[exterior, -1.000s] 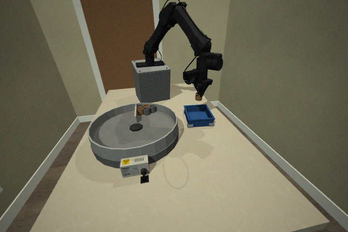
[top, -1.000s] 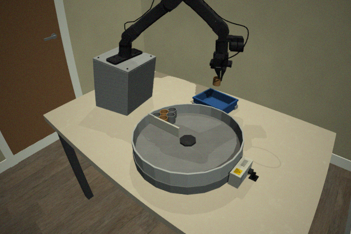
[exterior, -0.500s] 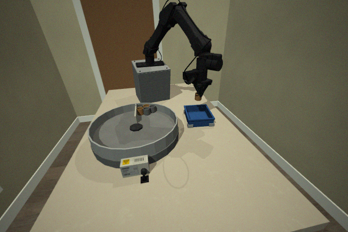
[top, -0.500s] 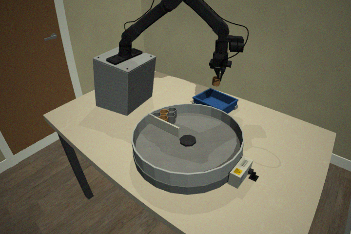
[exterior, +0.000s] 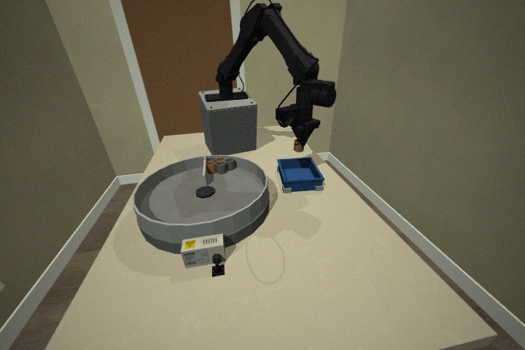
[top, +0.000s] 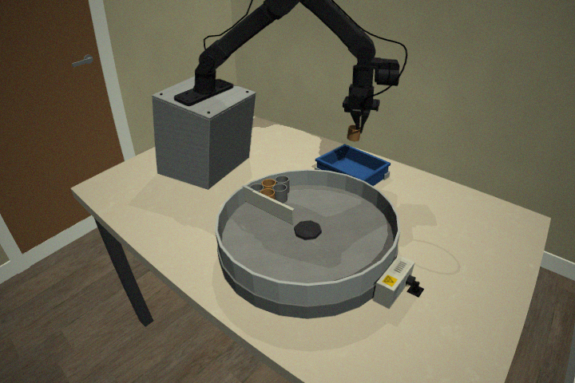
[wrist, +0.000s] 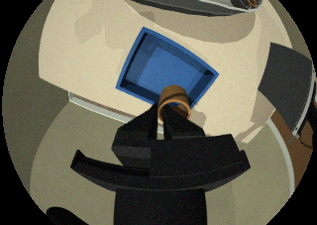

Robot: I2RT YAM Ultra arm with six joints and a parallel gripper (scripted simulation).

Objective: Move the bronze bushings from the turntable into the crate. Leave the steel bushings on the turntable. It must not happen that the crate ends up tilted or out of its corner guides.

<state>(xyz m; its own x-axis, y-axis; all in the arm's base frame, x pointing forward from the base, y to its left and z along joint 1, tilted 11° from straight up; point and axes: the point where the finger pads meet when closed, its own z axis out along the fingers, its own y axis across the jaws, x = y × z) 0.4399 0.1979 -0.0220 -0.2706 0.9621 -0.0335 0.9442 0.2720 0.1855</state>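
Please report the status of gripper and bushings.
Gripper shut on bronze bushing, above table. Crate empty, upright. Two bronze bushings remain on turntable. Nothing visibly blocking.

It looks like a workbench room or small lab: an arm (top: 241, 37) (exterior: 238, 52) bolted on a block (top: 184, 140) (exterior: 232, 130), a turntable (top: 307, 295) (exterior: 197, 230) and a warning-labelled box (top: 393, 285) (exterior: 203, 251) on a desk (top: 455, 325) (exterior: 333, 267).
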